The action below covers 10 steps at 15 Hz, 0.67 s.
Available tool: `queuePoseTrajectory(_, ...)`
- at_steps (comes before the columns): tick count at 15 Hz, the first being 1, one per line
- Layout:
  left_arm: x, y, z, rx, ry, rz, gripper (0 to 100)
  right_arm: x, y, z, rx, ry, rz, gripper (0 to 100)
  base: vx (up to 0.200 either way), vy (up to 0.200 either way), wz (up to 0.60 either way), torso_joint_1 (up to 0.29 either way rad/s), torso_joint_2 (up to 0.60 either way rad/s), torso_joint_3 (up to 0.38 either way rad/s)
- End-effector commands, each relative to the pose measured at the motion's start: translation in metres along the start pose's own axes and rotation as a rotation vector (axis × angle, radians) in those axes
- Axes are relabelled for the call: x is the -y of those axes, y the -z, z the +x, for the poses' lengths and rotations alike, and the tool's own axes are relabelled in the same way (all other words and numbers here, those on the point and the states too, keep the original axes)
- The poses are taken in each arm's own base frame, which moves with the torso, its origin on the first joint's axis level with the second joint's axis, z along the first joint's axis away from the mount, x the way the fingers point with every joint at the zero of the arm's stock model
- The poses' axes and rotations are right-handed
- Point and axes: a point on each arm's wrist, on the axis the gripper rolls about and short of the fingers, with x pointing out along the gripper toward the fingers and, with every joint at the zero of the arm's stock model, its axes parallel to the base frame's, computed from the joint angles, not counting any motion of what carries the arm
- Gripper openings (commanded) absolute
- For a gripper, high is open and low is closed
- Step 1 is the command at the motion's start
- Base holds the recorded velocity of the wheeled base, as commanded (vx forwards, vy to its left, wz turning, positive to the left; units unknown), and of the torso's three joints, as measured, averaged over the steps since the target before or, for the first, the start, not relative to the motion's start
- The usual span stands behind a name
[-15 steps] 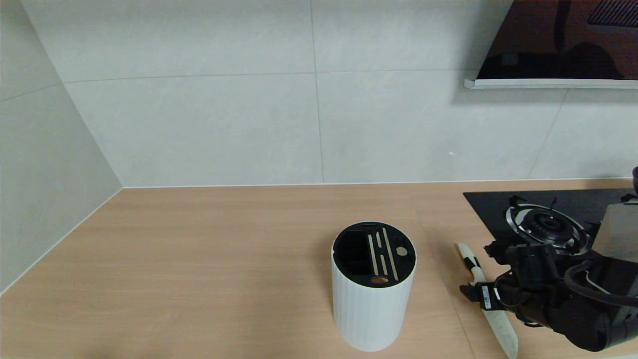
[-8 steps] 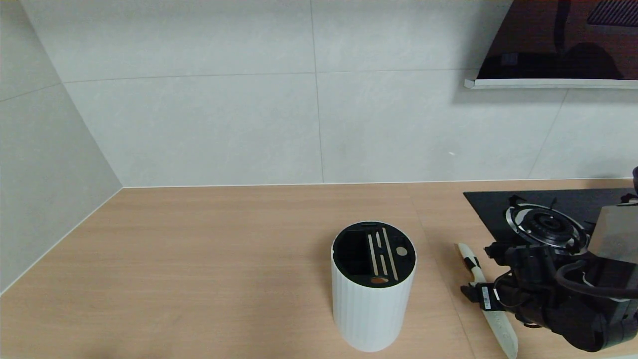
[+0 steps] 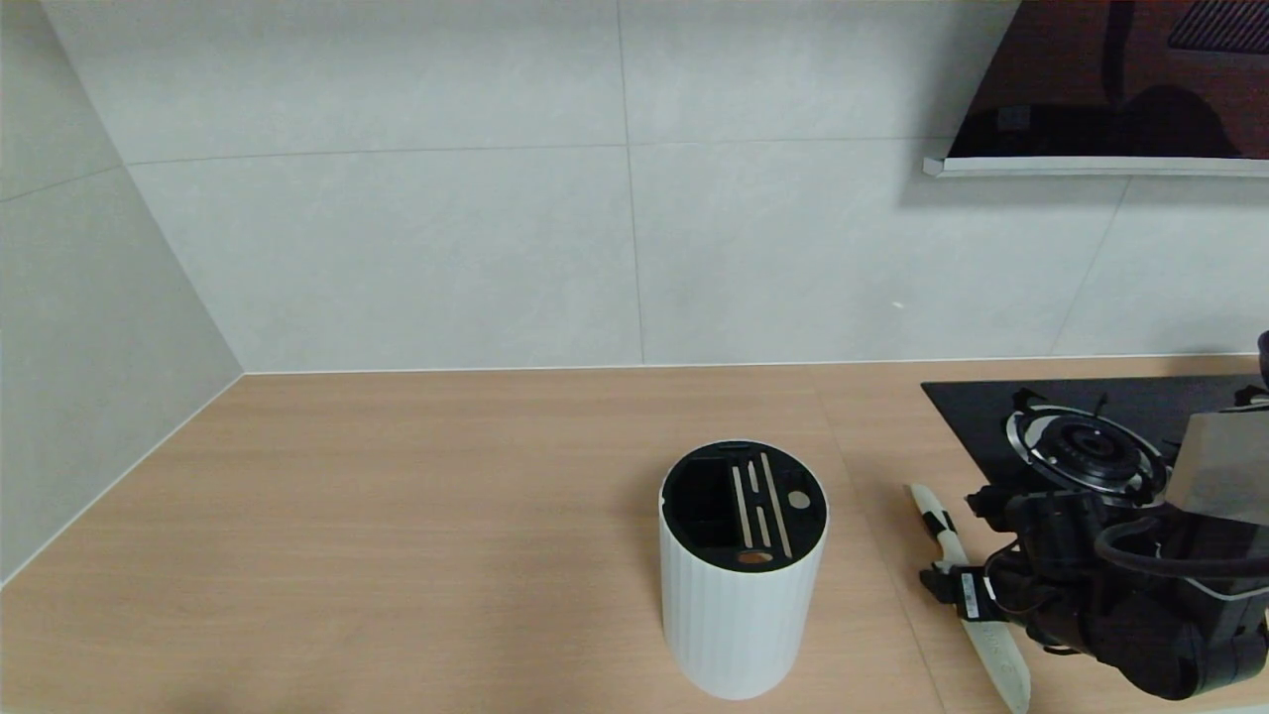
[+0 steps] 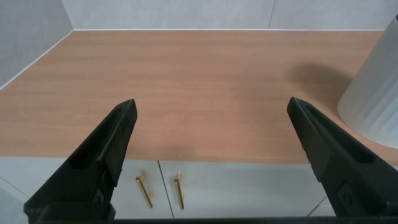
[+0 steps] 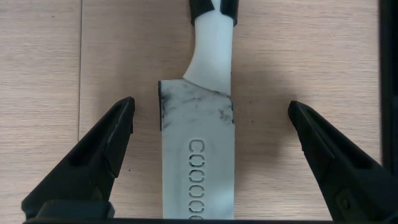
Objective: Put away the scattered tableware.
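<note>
No readable words or numbers, a row of embossed oval marks along the knife (image 5: 198,149) blade.

knife (image 3: 996,659) lies on counter (image 3: 446,496) between holder (image 3: 742,595) and stove (image 3: 1081,421)

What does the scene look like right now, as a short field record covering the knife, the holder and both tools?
knife: white, lying flat on the counter, between the holder and the stove burner
holder: white ribbed cylinder, upright, slotted black top, nothing sticking out
right tool: open, straddling the blade near the handle, not closed on it
left tool: open, empty, by the counter's front edge
task status: knife not yet picked up
</note>
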Motion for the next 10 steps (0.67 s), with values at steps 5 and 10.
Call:
queuePoseTrajectory(5, 0.0, 0.0, 0.0, 0.0, -0.001, -0.001, 100, -0.0002, 0.0013, 0.001, -0.006, 0.0, -0.001, 0, 0.0, 0.0, 0.0, 0.0, 0.0, 0.0)
queuePoseTrajectory(10, 0.0, -0.0002, 0.0, 0.001, -0.001, -0.001, 100, 0.0, -0.0001, -0.0011, 0.0, 0.0, 0.0, 0, 0.0, 0.0, 0.0, 0.0, 0.0, 0.0)
